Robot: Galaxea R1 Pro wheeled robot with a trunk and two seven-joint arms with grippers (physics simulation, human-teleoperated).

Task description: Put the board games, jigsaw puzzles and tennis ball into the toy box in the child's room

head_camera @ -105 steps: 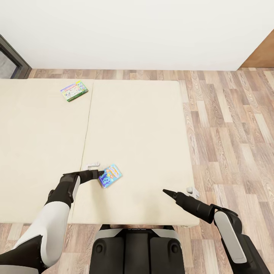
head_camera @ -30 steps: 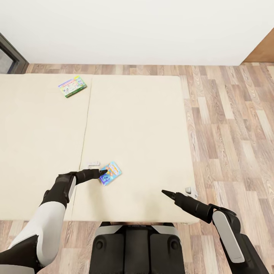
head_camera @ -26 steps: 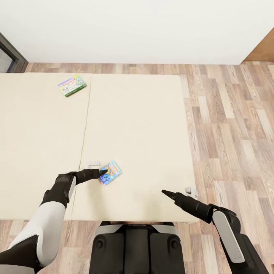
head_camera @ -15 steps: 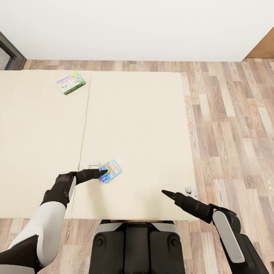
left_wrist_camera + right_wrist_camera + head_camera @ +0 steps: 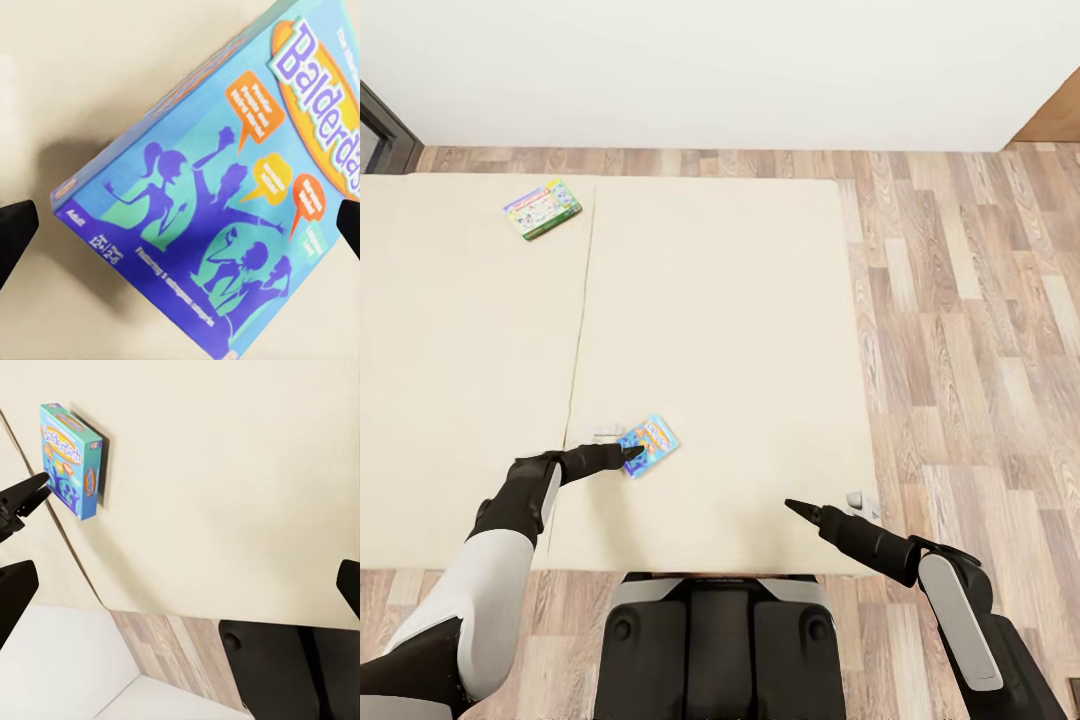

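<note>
**Left gripper at the blue game on the bed**

The blue game (image 5: 648,445) lies flat on the right mattress of the bed (image 5: 740,330), near its front edge and just beside the seam between the two mattresses. The left gripper (image 5: 628,454) has its tips at the left edge of this box. In the left wrist view the two fingers (image 5: 15,232) stand wide apart at both sides of the game (image 5: 225,210), and they grip nothing. The right gripper (image 5: 792,504) hovers over the front of the bed, well apart from the box; its jaws are spread and empty. The green game (image 5: 542,209) lies on the left mattress, close to the far edge.
</note>
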